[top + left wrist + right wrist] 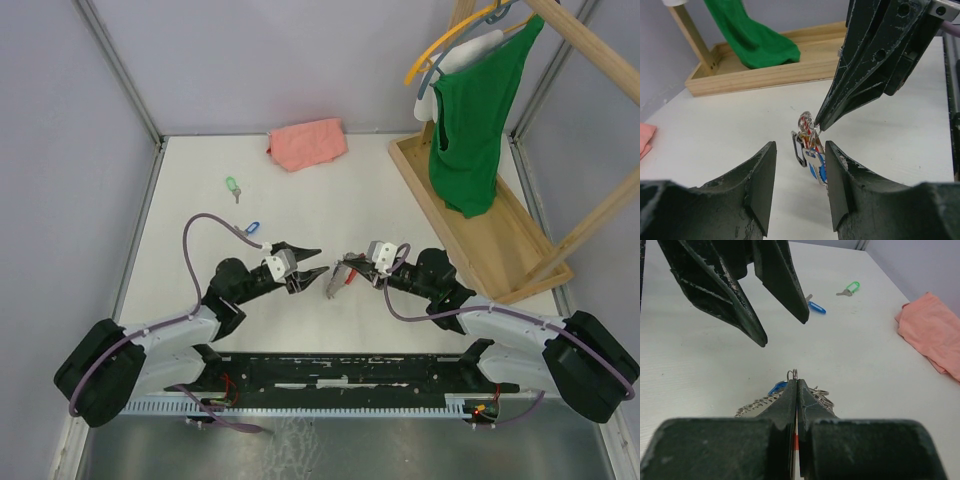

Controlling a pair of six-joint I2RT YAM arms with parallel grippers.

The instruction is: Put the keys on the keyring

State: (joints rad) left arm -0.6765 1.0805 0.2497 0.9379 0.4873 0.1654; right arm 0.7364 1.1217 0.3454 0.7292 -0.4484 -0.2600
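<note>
Threading step, by the look of it: the right gripper (pixel 797 384) clamps the keyring (pixel 792 374), while the left gripper (pixel 320 260) has its jaws parted and holds nothing. The next move probably calls for closing the left gripper on the keyring.

Left arm (pixel 235 285) and right arm (pixel 435 275) have matte black joints, pale grey links and bulky rounded black shoulders (pixel 100 370). A lilac cable (pixel 190 232) runs along each. The fingers (pixel 865 75) are black tapered wedges, scuffed white, with small round holes.
</note>
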